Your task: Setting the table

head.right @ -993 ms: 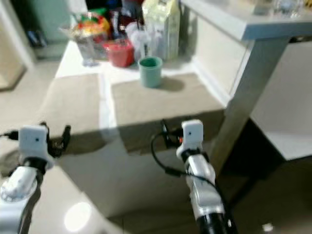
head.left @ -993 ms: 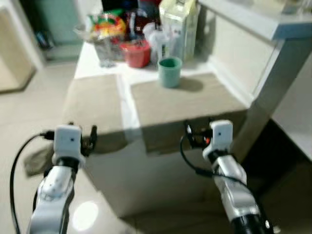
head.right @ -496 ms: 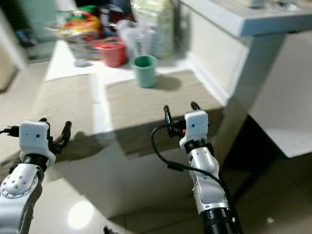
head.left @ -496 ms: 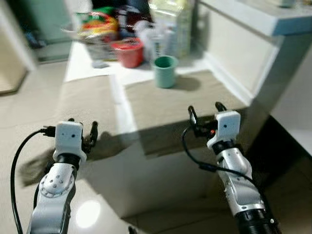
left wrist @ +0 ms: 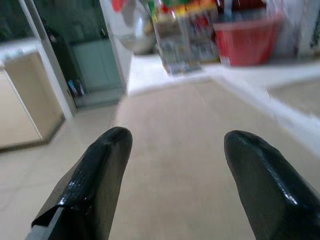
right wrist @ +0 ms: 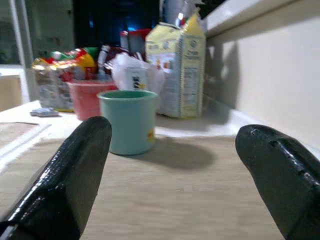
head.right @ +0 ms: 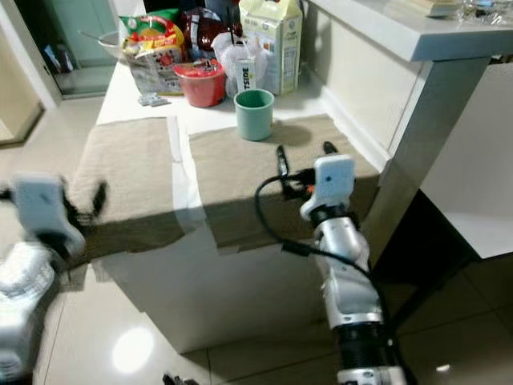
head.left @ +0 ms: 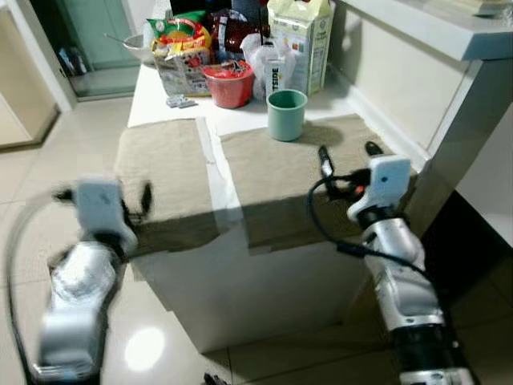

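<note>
A green cup (head.left: pixel 286 114) stands upright at the far edge of the right tan placemat (head.left: pixel 280 172) on the white table (head.left: pixel 210 172). A second tan placemat (head.left: pixel 160 164) lies to its left. My right gripper (head.left: pixel 348 152) is open and empty, low over the near part of the right placemat and pointing at the cup (right wrist: pixel 131 121), well short of it. My left gripper (left wrist: pixel 175 150) is open and empty at the near edge of the left placemat; its arm (head.left: pixel 88 241) is blurred.
Behind the cup crowd a red bowl (head.left: pixel 229 83), a milk carton (head.left: pixel 300 40), a snack bag (head.left: pixel 183 56) and a white bag (head.left: pixel 266 60). A raised white counter (head.left: pixel 437 36) borders the table on the right. Tiled floor (head.left: pixel 32 160) lies to the left.
The view has shifted and sharpened. Both grippers were already at the table's near edge; the right one has risen and now hangs over the right placemat. The left arm is in motion.
</note>
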Robot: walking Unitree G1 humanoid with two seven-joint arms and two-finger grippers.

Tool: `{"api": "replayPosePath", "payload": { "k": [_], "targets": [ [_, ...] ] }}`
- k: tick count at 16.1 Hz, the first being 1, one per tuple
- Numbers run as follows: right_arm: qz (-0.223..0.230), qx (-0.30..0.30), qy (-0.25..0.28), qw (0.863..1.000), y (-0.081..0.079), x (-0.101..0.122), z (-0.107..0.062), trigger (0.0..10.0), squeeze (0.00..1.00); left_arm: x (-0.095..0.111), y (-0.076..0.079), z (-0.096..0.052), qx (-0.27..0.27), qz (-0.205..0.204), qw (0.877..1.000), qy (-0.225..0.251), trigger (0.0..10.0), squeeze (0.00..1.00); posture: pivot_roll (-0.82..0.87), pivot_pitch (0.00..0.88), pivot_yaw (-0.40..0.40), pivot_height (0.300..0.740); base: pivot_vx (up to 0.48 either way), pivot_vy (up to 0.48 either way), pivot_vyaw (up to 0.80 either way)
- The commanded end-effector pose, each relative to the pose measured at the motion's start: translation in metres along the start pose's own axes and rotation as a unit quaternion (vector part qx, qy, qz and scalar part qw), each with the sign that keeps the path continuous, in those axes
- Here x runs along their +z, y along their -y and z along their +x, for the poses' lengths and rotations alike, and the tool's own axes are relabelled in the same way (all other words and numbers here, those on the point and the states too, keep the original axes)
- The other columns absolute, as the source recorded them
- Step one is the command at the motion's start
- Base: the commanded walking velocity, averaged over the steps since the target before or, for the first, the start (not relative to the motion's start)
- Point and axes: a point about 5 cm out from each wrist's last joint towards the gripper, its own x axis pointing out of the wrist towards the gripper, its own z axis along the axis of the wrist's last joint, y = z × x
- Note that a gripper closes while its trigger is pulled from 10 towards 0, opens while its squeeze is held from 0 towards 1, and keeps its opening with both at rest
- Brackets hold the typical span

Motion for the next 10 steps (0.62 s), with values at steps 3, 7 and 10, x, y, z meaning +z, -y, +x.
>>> {"api": "replayPosePath", "payload": {
  "k": [3,7,10],
  "targets": [
    [0.014,-0.003,0.004,1.0,-0.004,0.005,0.004,10.0,0.0,0.012,0.003,0.002,-0.005,-0.002,1.0,0.013,10.0,0.0,-0.07,0.0,0.07,0.74,0.0,0.0,0.0],
    [0.024,0.004,-0.015,1.0,-0.012,0.0,-0.004,10.0,0.0,0.017,0.019,-0.002,-0.025,-0.013,0.999,0.016,10.0,0.0,-0.08,0.0,0.073,0.74,0.23,0.0,0.0],
    [0.025,0.003,-0.02,1.0,-0.013,-0.003,-0.005,10.0,0.0,0.02,0.029,-0.002,-0.049,0.001,0.998,0.026,10.0,0.0,-0.08,0.0,0.077,0.74,0.48,0.0,0.0]
  ]
}}
